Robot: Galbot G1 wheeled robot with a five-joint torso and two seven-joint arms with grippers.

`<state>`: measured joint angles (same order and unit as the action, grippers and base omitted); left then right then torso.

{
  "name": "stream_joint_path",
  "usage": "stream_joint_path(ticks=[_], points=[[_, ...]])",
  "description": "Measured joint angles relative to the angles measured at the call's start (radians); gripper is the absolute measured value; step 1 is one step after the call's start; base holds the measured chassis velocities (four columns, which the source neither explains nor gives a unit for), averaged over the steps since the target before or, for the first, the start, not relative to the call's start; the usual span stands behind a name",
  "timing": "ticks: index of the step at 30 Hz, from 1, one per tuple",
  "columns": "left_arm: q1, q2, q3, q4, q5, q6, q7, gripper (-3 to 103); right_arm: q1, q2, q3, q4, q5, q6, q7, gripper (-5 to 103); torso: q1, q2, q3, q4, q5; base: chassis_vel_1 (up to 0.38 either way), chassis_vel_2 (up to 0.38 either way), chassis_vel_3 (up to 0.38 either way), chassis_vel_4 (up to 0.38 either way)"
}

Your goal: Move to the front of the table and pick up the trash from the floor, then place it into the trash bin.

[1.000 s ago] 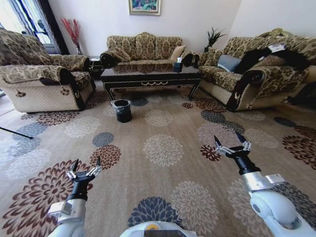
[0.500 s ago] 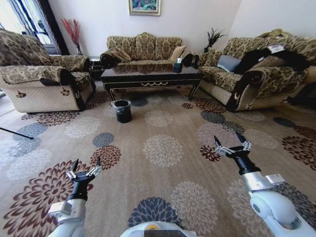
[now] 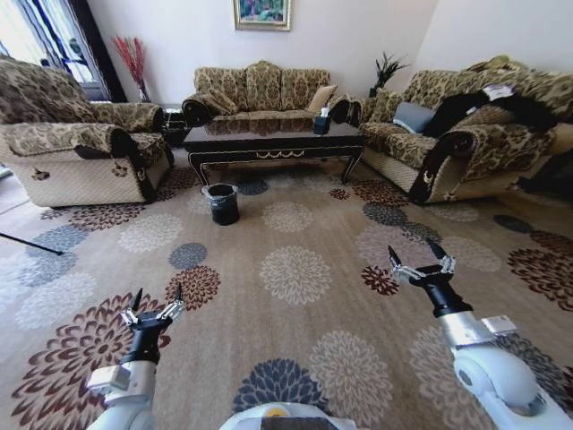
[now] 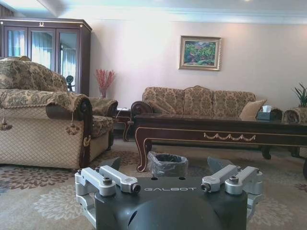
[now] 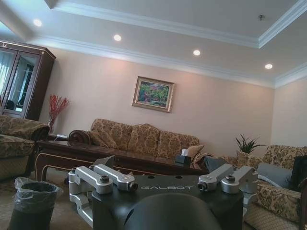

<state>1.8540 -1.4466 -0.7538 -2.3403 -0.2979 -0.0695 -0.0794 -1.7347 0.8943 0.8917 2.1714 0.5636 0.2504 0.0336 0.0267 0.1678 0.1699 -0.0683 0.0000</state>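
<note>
Trash bin on carpet by coffee table front-L leg, approx 11 o'clock from robot, well ahead of both grippers. L gripper low at 7 o'clock, fingers apart, empty. R gripper at 4 o'clock, fingers spread, empty. Tissue box on table's R end. No trash bits discernible on carpet

Daylight enters through the window at the far left, while recessed ceiling lights glow above the sofa. The room is evenly bright; the table top gleams. Head-view edges bow outward like a fisheye.
</note>
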Motion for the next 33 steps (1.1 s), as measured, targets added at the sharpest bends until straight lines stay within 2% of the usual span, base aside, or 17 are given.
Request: stream_joint_path(ticks=[5, 33], points=[[0.0, 0.0, 0.0, 0.0, 0.0, 0.0, 0.0, 100, 0.0, 0.0, 0.0, 0.0, 0.0, 0.0, 0.0, 100, 0.005, 0.025, 0.02, 0.0, 0.0, 0.0, 0.0, 0.0, 0.0], [0.0, 0.0, 0.0, 0.0, 0.0, 0.0, 0.0, 100, 0.0, 0.0, 0.0, 0.0, 0.0, 0.0, 0.0, 100, 0.036, 0.134, 0.098, 0.0, 0.0, 0.0, 0.0, 0.0, 0.0]])
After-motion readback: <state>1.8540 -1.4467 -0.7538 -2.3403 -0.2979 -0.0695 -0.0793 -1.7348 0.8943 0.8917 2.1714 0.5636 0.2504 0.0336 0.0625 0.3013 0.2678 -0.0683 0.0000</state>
